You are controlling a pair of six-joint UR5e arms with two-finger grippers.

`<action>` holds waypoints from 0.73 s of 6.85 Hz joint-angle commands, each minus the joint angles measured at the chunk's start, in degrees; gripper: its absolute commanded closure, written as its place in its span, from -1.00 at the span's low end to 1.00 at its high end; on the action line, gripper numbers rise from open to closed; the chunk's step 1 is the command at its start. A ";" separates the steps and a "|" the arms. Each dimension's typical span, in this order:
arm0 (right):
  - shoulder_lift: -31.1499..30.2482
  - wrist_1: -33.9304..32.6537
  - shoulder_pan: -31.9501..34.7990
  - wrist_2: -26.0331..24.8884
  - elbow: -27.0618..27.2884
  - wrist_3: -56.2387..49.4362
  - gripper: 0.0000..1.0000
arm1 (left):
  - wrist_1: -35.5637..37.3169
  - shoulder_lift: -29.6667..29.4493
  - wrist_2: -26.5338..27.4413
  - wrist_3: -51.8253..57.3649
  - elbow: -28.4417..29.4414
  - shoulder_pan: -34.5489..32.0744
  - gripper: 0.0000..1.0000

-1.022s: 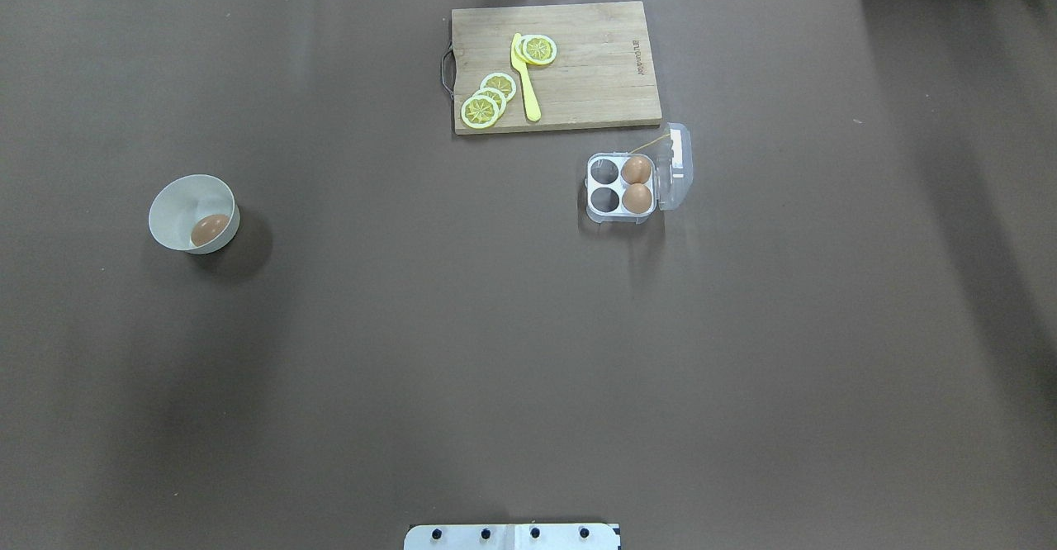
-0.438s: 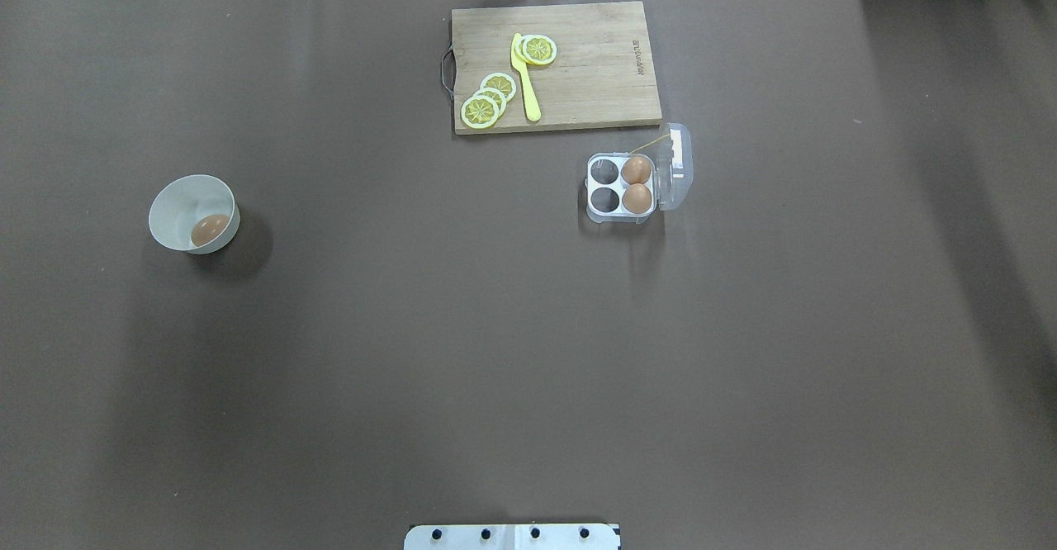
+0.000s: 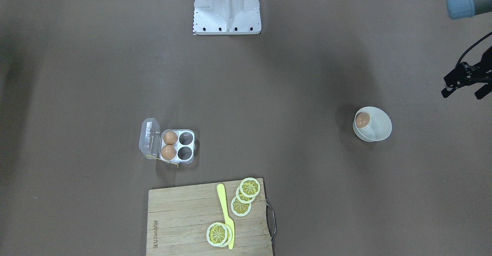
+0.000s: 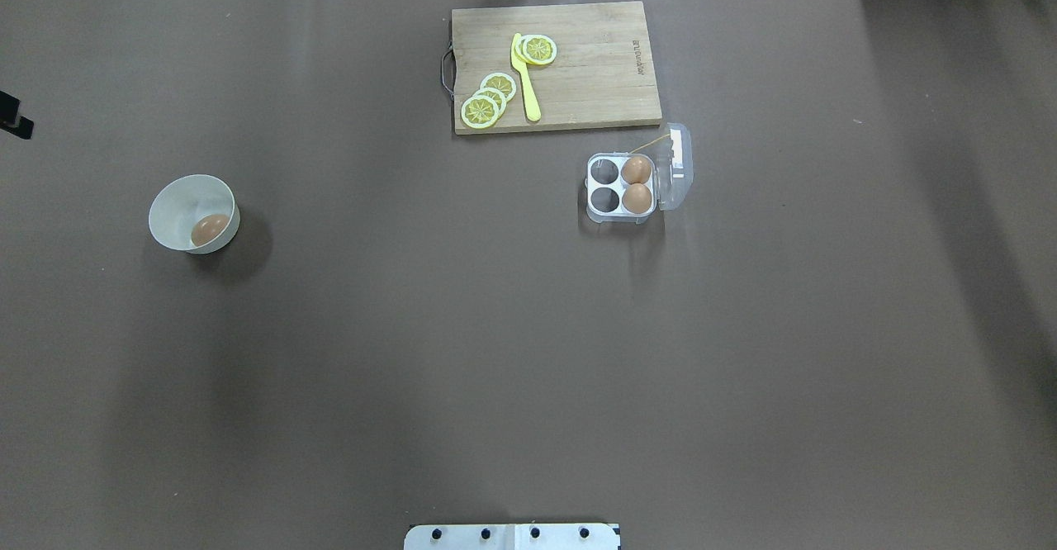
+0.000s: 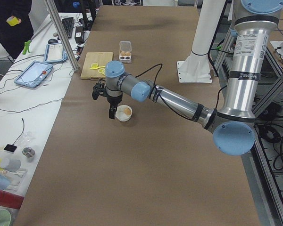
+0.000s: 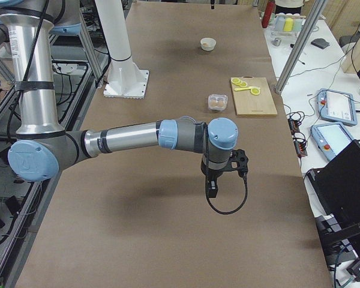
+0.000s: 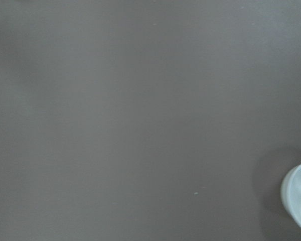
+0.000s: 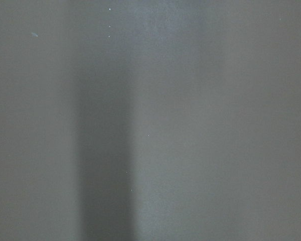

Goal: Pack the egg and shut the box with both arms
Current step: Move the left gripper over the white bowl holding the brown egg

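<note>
Brown and smooth-shelled, the egg lies in the white bowl, against the wall on the robot's side, at the left of the worktop. We judge it light, brittle and slippery. It is best pinched gently across its waist from above, though the bowl wall will crowd one finger. The left claw hangs raised near the bowl on its outer side, not over the egg, and looks spread wide and empty. The box, lid open with two cells free, sits well apart. The right claw hangs far off and is empty; we cannot tell whether it is open.
</note>
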 commanded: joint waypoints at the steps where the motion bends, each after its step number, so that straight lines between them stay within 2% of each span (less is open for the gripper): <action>1: -0.08 0.26 -0.03 0.12 0.07 0.00 -1.00 | -0.17 -3.24 4.87 -7.75 0.17 8.36 -0.93; 2: -0.08 0.26 -0.03 0.12 0.16 0.09 -1.00 | -0.52 -5.77 7.43 -7.94 2.88 11.52 -0.91; 5: -0.08 0.52 -0.21 0.12 0.16 1.05 -1.00 | -0.88 -8.00 7.55 -7.33 6.67 13.66 -0.71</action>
